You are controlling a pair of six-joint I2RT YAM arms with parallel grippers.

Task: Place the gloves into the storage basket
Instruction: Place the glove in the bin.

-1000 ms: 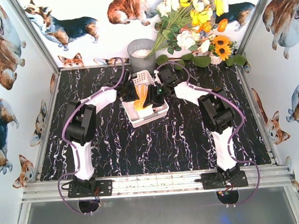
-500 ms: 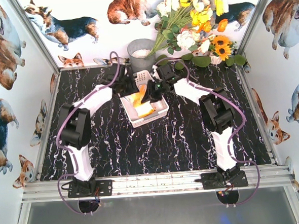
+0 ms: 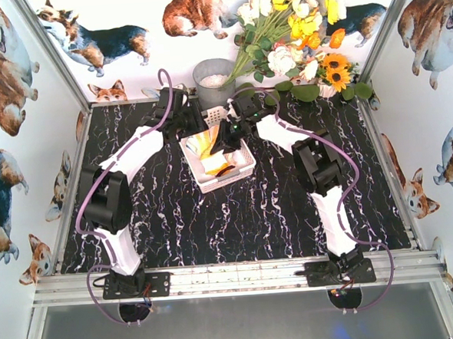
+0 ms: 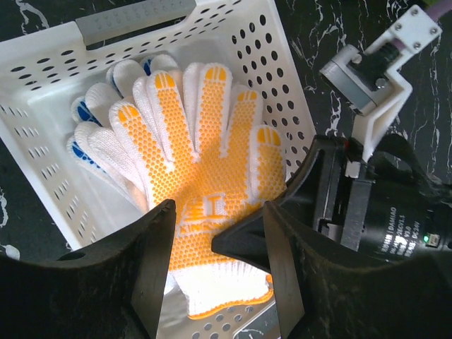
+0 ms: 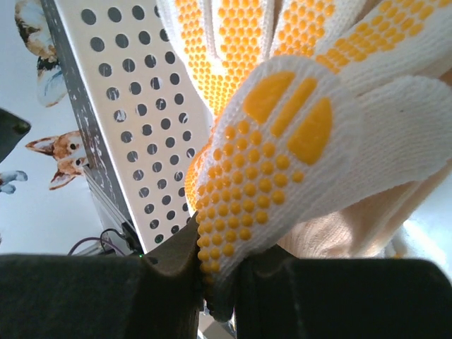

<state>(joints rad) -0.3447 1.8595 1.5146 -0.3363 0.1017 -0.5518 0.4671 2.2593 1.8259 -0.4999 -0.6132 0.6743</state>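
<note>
The white storage basket (image 3: 246,170) stands at the table's far middle, with gloves lying in it. In the left wrist view a white glove with yellow dots (image 4: 205,169) lies palm up on blue-tipped white gloves (image 4: 83,116) inside the basket (image 4: 42,92). My left gripper (image 4: 219,265) hangs open just above that glove's cuff with nothing in it. My right gripper (image 5: 219,282) is shut on the edge of the yellow-dotted glove (image 5: 282,141), reaching into the basket from the right (image 3: 226,135). My left gripper (image 3: 195,127) is over the basket's far left corner.
A grey round pot (image 3: 213,82) stands just behind the basket, with a bunch of flowers (image 3: 295,35) to its right. The basket's perforated wall (image 5: 120,106) rises close beside my right gripper. Printed walls enclose the table on three sides.
My left gripper has opened and let go of the yellow-dotted glove, rising above the basket. The glove has dropped flat into the basket. My right gripper has closed on it.
</note>
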